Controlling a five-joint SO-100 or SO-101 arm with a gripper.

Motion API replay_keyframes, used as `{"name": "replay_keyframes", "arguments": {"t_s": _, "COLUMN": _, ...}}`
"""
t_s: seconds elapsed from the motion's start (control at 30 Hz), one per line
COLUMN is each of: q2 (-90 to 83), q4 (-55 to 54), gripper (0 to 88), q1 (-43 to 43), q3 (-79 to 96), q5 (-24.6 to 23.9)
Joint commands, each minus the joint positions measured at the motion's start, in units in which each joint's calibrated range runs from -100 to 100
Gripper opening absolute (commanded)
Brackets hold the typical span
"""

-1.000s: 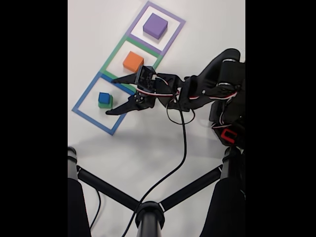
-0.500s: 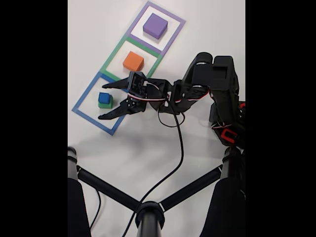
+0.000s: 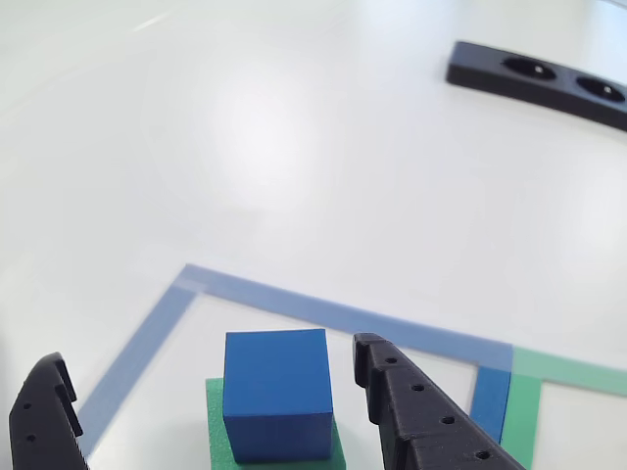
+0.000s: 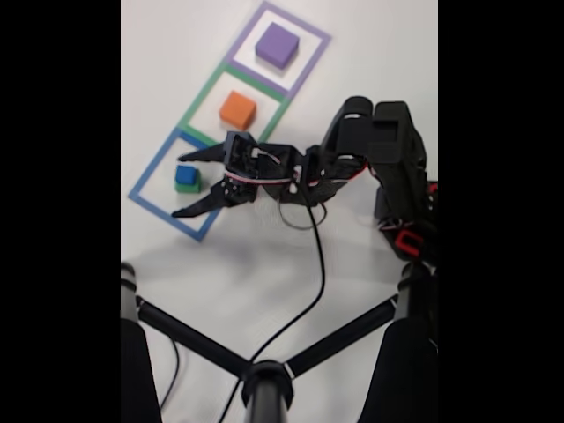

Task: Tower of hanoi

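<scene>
A small blue cube (image 3: 276,394) with matte, flat faces and crisp edges sits on top of a wider, flatter green block (image 3: 217,423), the pair making a two-tier stack. The stack stands on the smooth white table (image 3: 294,147) inside a square outlined in blue tape (image 3: 323,311); in the fixed view the blue cube (image 4: 186,174) and the green block (image 4: 188,187) lie near the middle of that blue square (image 4: 146,174).

The black gripper (image 4: 181,182) is spread wide, with one tapered finger on each side of the stack and nothing between them gripped. In the other view the two fingers (image 3: 397,392) are dull black plastic with small round holes along their inner faces; the right one is just beside the blue cube with a narrow gap of table visible, and the left one stands well off the cube at the picture's lower left corner.

Beyond the blue square, away from the stack, a square of green tape (image 4: 204,95) adjoins it and holds an orange cube (image 4: 238,109); past that a square of purple tape (image 4: 310,66) holds a larger purple cube (image 4: 277,45). All three squares run in one diagonal row. A glossy black cable (image 4: 304,295) curves from the arm (image 4: 370,150) across the table. In the other view a flat black strip with two round sockets (image 3: 539,80) lies far behind the blue square.
</scene>
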Motion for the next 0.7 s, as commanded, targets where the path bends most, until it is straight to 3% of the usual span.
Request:
{"name": "replay_keyframes", "arguments": {"t_s": 0.0, "q2": -0.7, "q4": -1.8, "gripper": 30.6, "q1": -1.0, "q3": -0.4, "q5": 0.6}}
{"name": "replay_keyframes", "arguments": {"t_s": 0.67, "q2": -1.3, "q4": -2.5, "gripper": 14.7, "q1": -1.3, "q3": 2.2, "q5": 0.6}}
